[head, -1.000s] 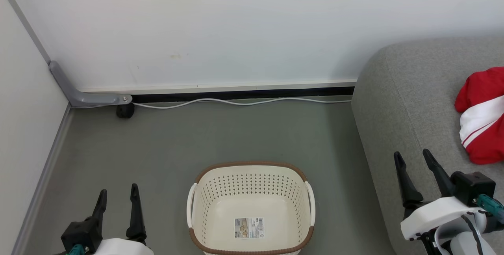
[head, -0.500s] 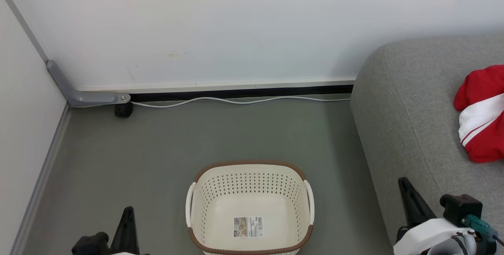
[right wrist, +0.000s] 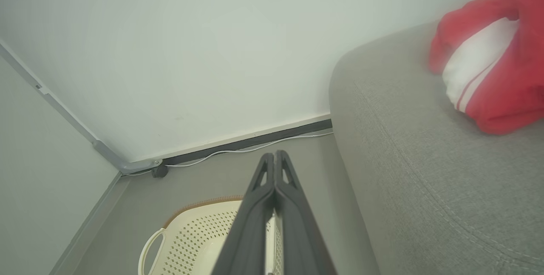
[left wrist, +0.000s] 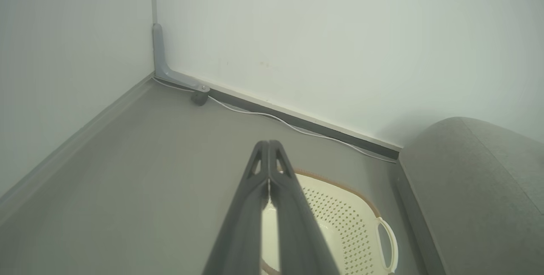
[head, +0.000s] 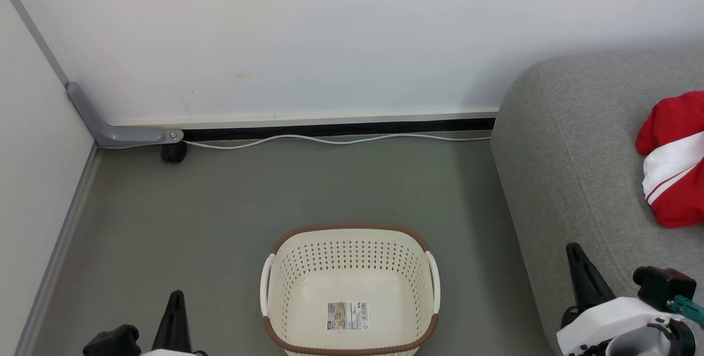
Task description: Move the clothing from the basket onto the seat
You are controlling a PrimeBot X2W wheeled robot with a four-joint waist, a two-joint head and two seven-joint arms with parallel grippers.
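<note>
Head looking down, wrists low, sharing basket (head: 352,254)

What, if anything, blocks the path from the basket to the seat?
Nothing visible. Only bare floor lies between the basket and the seat. The basket is empty, and red-and-white clothing already lies on the seat.

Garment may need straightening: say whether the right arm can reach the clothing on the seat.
Probably yes: shut right gripper sits near the seat; only bare cushion separates it from the clothing.
</note>
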